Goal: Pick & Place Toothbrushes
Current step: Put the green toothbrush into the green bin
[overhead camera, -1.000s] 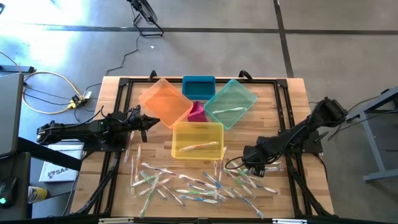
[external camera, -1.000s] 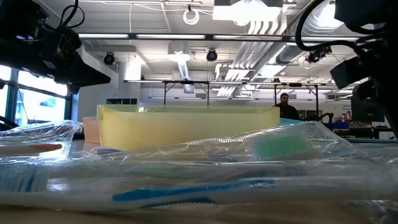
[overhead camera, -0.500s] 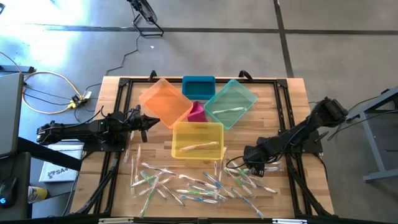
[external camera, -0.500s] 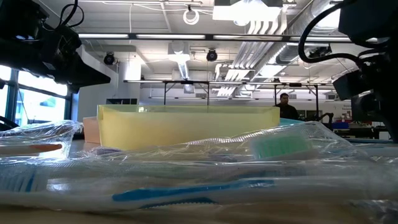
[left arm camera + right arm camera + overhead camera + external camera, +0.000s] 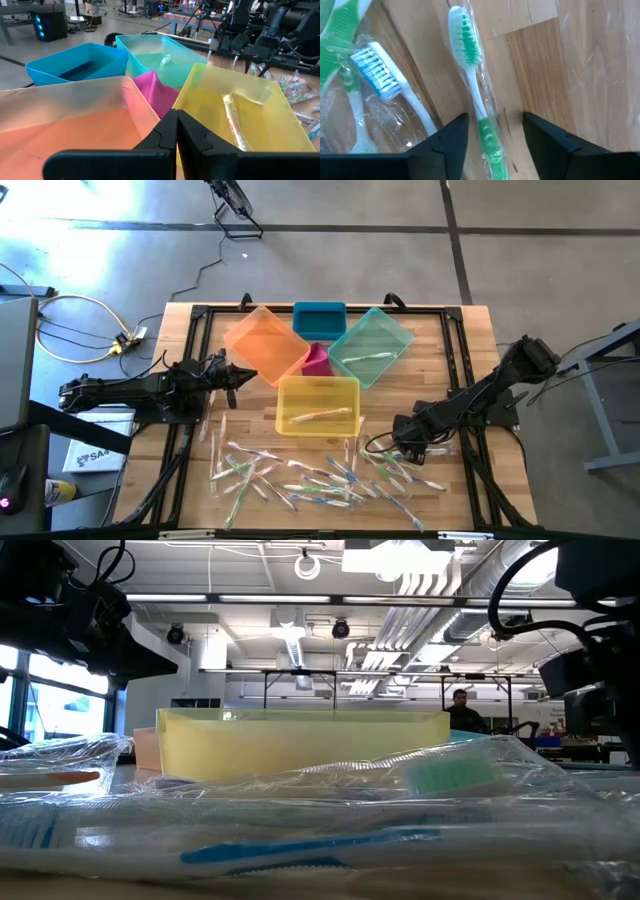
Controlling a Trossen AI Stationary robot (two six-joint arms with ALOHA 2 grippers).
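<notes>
High view: the right gripper is low over the far-right edge of the scattered toothbrushes, which lie in wrappers on the wooden table in front of the yellow bin. One toothbrush already lies in that bin and another in the teal bin. The left gripper waits beside the orange bin. The step in hand looks like the pick.

Low view: the yellow bin's wall rises behind wrapped toothbrushes close to the lens. Only the right gripper's fingers can't be made out here.

Left wrist view: the left fingers are pressed together, holding nothing. This view alone shows the blue bin and the pink bin from the side.

Right wrist view: only here is the target plain. A green-bristled toothbrush lies between the parted right fingers, which straddle its handle without yet touching it. The next move calls for closing squarely on the handle, clear of the blue-bristled neighbour.
</notes>
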